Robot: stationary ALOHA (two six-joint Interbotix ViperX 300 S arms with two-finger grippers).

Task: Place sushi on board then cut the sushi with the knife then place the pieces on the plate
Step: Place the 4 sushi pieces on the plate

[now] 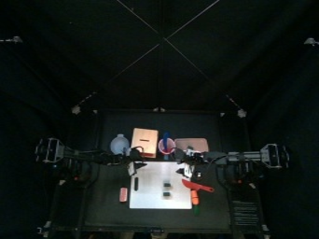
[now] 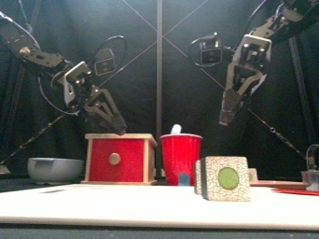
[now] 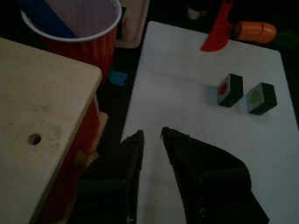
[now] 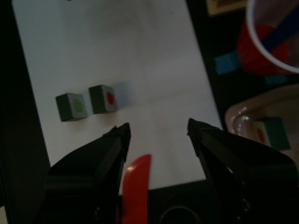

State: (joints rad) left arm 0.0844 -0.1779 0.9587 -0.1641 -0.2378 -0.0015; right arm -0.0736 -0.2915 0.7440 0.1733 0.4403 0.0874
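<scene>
**Cut made, transfer step pending: both tools empty**

The right tool (image 4: 158, 140) is hanging released above the counter's right side, jaws spread wide and holding nothing. Directly below it the red toy knife (image 4: 136, 188) is lying flat across the right edge of the white cutting board (image 4: 140, 44). It is not being gripped.

Further in on the board, two sushi pieces are sitting just beside each other but apart. One is showing a red centre (image 4: 105, 98) and the other a green centre (image 4: 73, 105).

The left tool (image 3: 151, 140) is hovering over the board's left part near the wooden box (image 3: 41, 105), jaws only narrowly parted and empty.

Behind the board the red cup (image 2: 181, 157) is holding the blue knife (image 3: 47, 16). To its right the pink tray (image 4: 251, 149) appears to be carrying one green block already, though this is unclear.

Judgement: cutting is looking complete and the work is moving into plating.

Next move: one tool should be descending over a single piece, closing on its dark sides without nudging its neighbour, then lifting and carrying it back to the tray.
</scene>
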